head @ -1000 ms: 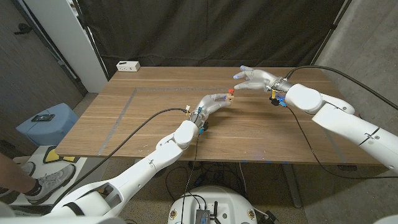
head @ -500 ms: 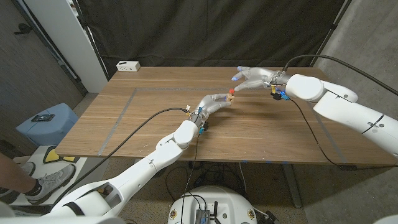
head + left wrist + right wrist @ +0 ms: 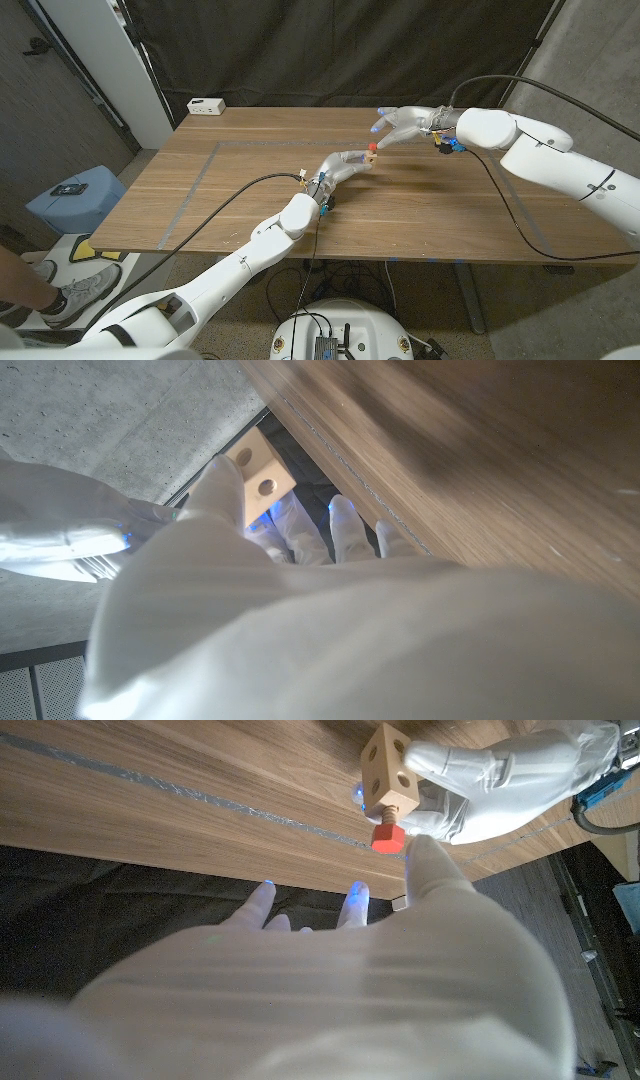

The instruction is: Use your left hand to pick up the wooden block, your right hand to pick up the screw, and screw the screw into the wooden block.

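The left hand (image 3: 345, 163) grips the wooden block (image 3: 388, 768) above the table (image 3: 230, 190), the red-headed screw (image 3: 387, 836) stuck in it; the right hand (image 3: 405, 124), fingers spread and holding nothing, touches the screw head with one fingertip.

Wooden table (image 3: 250, 190), black curtain (image 3: 330, 50) behind, white power strip (image 3: 206, 105), blue stool (image 3: 75, 197), concrete floor (image 3: 40, 120)

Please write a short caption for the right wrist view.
Left hand holds wooden block; right hand touches its red-headed screw.

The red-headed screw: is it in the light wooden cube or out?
In. The red-headed screw has its shank inside a hole of the light wooden cube.
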Robot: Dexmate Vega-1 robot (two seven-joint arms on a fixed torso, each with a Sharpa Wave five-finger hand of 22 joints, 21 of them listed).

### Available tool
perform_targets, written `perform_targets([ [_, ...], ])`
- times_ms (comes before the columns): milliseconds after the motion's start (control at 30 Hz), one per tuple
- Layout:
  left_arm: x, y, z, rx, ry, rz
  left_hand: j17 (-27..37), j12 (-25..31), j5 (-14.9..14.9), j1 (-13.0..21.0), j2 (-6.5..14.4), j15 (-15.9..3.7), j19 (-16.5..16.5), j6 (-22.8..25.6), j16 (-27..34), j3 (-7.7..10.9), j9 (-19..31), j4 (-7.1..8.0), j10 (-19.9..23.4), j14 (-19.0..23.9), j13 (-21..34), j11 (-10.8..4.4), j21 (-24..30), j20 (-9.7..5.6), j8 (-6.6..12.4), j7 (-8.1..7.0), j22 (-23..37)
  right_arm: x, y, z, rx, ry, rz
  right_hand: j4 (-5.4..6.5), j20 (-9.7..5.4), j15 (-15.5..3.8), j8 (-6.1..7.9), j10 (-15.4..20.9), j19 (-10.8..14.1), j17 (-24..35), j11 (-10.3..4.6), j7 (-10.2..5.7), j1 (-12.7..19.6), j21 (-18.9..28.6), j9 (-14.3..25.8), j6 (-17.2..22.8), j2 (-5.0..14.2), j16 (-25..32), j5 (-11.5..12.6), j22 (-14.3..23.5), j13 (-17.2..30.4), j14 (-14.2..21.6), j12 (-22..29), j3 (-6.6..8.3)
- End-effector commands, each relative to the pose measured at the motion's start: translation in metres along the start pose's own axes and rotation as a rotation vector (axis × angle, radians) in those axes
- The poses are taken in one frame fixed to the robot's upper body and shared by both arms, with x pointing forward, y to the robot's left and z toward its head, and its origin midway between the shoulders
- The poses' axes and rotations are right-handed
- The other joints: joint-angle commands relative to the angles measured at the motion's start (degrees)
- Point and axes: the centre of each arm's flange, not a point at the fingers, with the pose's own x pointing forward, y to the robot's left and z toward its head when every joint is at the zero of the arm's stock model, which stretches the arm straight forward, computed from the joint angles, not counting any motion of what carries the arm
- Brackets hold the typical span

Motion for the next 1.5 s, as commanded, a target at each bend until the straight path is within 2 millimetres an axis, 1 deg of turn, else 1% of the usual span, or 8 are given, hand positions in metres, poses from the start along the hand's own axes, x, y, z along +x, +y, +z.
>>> perform_targets([
  [33,0.0,0.0,-0.001,-0.002,0.001,-0.005,0.1,0.0,0.2,0.1,0.6,-5.38,0.0,0.6,0.0,0.13,0.3,0.34,0.2,0.0,0.1,-0.07,0.4,0.14,0.2,0.03,0.1,0.007,-0.005,0.01,-0.092,0.029,0.054,-0.03,-0.36,-0.15,0.44,-0.4,0.1,0.2,0.09,-0.1,1.0,0.2,0.0,1.0,0.25,0.3,0.4,0.1,0.2,0.2,0.1,0.87],
  [400,0.0,0.0,0.0,-0.001,0.0,0.0,0.1,0.0,0.2,0.2,0.6,-5.32,0.0,0.5,0.0,0.12,0.3,0.31,0.2,0.0,0.1,-0.07,0.4,0.14,0.16,-0.04,0.1,0.014,-0.003,0.014,-0.111,0.025,0.076,0.1,-0.34,0.39,1.1,0.0,0.3,0.2,0.07,0.02,1.2,0.3,0.1,2.8,0.07,0.4,0.6,0.1,0.2,0.5,0.3,1.18],
  [633,0.0,0.0,0.0,-0.002,-0.002,0.002,0.1,0.0,0.2,0.2,0.6,-5.36,0.0,0.5,0.0,0.11,0.3,0.3,0.2,0.0,0.1,-0.07,0.4,0.17,0.14,-0.02,0.1,0.018,-0.002,0.016,-0.12,0.027,0.089,0.2,-0.31,0.61,1.33,0.0,0.5,0.3,0.02,0.16,1.1,0.4,0.2,3.4,-0.01,0.5,0.7,0.1,0.2,0.7,0.3,1.26],
  [1033,0.001,0.001,0.0,0.002,-0.004,0.001,0.1,0.0,0.2,0.2,0.6,-5.4,0.0,0.5,0.0,0.07,0.3,0.28,0.2,0.0,0.1,-0.08,0.4,0.17,0.16,-0.06,0.1,0.02,0.0,0.015,-0.122,0.043,0.092,0.38,-0.32,0.9,1.56,0.1,0.5,0.4,0.38,0.22,1.0,0.4,0.3,3.8,-0.09,0.5,0.7,0.2,0.2,0.8,0.4,1.39],
  [1300,0.001,0.001,0.0,0.0,-0.002,-0.004,0.1,0.0,0.2,0.2,0.6,-5.43,0.0,0.5,0.0,0.06,0.3,0.3,0.2,0.0,0.1,-0.08,0.4,0.18,0.14,0.01,0.1,0.02,0.002,0.012,-0.123,0.058,0.091,0.48,-0.33,0.92,2.1,0.4,0.7,0.4,0.28,-0.16,0.9,0.4,0.5,4.8,-0.18,0.6,0.7,0.2,0.2,1.0,0.5,1.5],
  [1500,0.001,0.0,0.0,0.001,-0.001,-0.006,0.1,-0.1,0.2,0.2,0.6,-5.4,-0.1,0.6,0.0,0.04,0.3,0.32,0.2,0.1,0.1,-0.08,0.4,0.1,0.2,0.03,0.1,0.02,0.003,0.01,-0.122,0.064,0.086,0.52,-0.45,1.2,2.77,0.8,0.8,0.5,0.19,0.12,0.9,0.5,0.8,6.1,-0.27,0.7,0.6,0.2,0.2,1.4,0.6,1.62],
])
